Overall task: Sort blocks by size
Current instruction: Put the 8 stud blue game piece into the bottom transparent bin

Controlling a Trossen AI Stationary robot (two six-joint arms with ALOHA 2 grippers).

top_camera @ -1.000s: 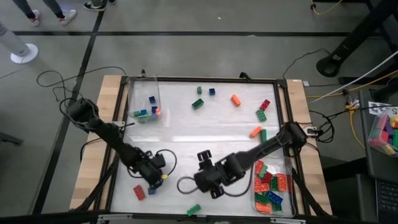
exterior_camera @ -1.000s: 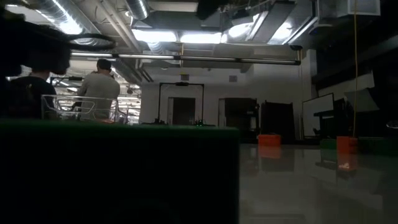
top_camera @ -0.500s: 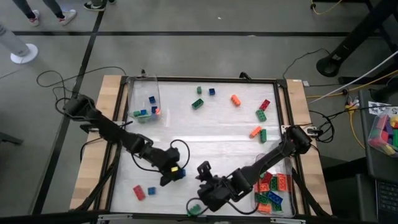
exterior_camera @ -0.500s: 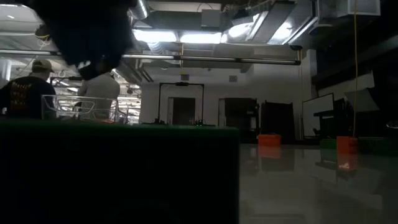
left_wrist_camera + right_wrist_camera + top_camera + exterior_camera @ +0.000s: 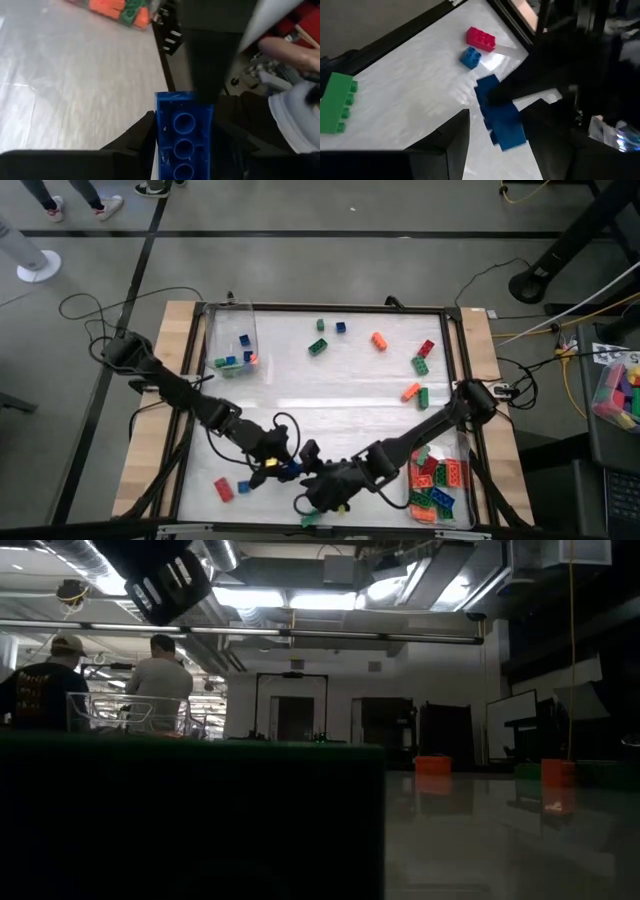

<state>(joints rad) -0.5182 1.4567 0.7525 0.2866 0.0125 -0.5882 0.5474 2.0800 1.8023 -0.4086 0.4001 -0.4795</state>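
Observation:
My left gripper (image 5: 284, 466) is shut on a long blue brick (image 5: 184, 136), near the table's near edge, about midway along it. My right gripper (image 5: 316, 484) is open and faces it. Its fingers (image 5: 456, 141) stand on either side of the same blue brick's (image 5: 501, 114) free end; I cannot tell whether they touch it. A red brick (image 5: 480, 38), a small blue brick (image 5: 470, 57) and a long green brick (image 5: 338, 103) lie loose on the white table nearby. My left gripper pinches the blue brick's two long sides (image 5: 161, 134) between its two fingers, which lie along the brick. The hollow underside is turned toward the wrist camera. The brick's far end (image 5: 186, 99) sticks out past the fingertips toward my right gripper.
A clear tub (image 5: 232, 340) with small blocks stands at the far left. A clear tub (image 5: 440, 482) with longer blocks stands at the near right. Loose bricks (image 5: 378, 340) lie along the far and right parts. A green brick (image 5: 190, 820) blocks much of the low view. People stand beyond the table.
My left gripper has carried the blue brick from the near left corner toward the table's right. The red and small blue bricks stayed behind. My right gripper has gone toward the near edge and leftward, up to the blue brick.

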